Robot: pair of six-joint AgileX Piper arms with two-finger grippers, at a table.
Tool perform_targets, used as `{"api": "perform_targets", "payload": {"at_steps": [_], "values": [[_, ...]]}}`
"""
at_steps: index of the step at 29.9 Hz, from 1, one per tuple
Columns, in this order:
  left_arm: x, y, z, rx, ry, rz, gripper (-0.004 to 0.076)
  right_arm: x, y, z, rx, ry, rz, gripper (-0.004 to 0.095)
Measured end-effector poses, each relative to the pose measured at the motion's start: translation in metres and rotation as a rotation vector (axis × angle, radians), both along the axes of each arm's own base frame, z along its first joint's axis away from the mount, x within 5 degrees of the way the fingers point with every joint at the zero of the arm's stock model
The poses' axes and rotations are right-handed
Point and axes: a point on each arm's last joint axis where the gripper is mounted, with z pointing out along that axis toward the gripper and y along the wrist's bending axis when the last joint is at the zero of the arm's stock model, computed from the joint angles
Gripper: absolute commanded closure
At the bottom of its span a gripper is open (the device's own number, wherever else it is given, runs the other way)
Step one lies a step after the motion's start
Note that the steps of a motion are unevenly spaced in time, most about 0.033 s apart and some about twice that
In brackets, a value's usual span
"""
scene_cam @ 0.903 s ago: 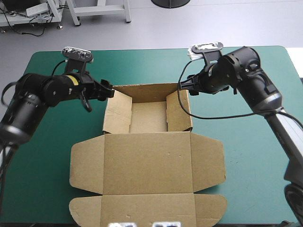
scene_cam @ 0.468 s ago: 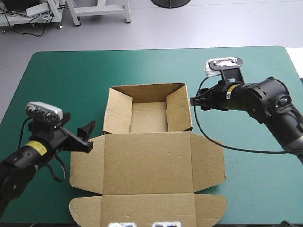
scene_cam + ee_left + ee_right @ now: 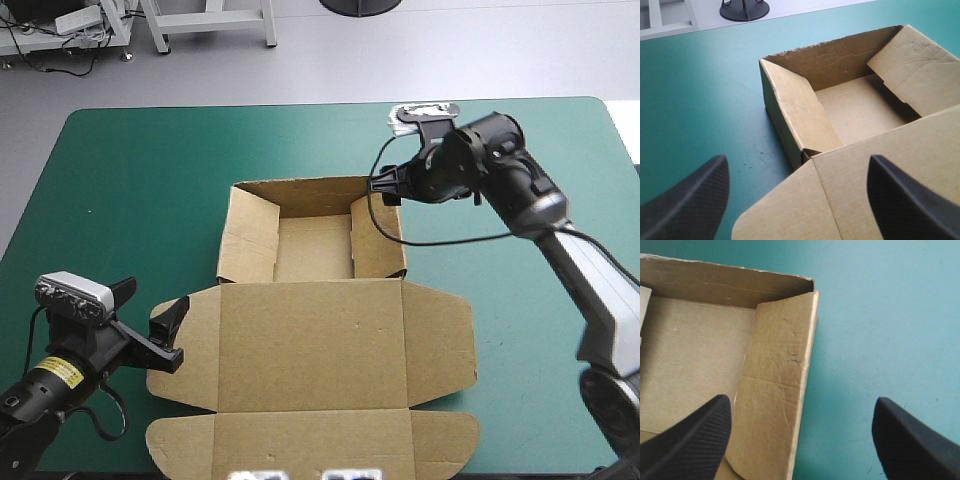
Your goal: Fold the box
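The high camera looks down from behind, taking in the whole table (image 3: pixel 150 170). The left wrist camera sits low by the box (image 3: pixel 860 105), facing into it. The right one hangs close over its far-right corner. All three share the box's inside.

No writing, number or brand can be read in any view. The only label in sight is a small yellow sticker (image 3: pixel 62 372) on the left arm (image 3: pixel 30 398), seen in the high view, and its dark marks are too small to make out.
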Motion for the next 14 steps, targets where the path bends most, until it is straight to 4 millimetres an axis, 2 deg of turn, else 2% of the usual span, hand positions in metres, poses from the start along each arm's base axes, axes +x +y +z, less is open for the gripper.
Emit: {"api": "perform_targets", "payload": {"at_steps": [3,6,9,14], "values": [[0.0,0.0,0.0,-0.008,0.005,-0.002,0.0174,0.026,0.014,-0.003,-0.017,0.047,-0.005,0.0166],[-0.001,-0.001,0.0,-0.014,0.008,-0.004,0.0174,0.048,0.028,-0.016,-0.002,0.074,0.001,0.0166],[-0.002,-0.001,0.0,-0.017,0.008,-0.005,0.0174,0.06,0.037,-0.033,0.008,0.118,0.005,0.0166],[-0.002,0.0,0.0,-0.016,0.014,-0.006,0.0174,0.068,0.042,-0.065,-0.02,0.202,-0.001,0.0166]]}}
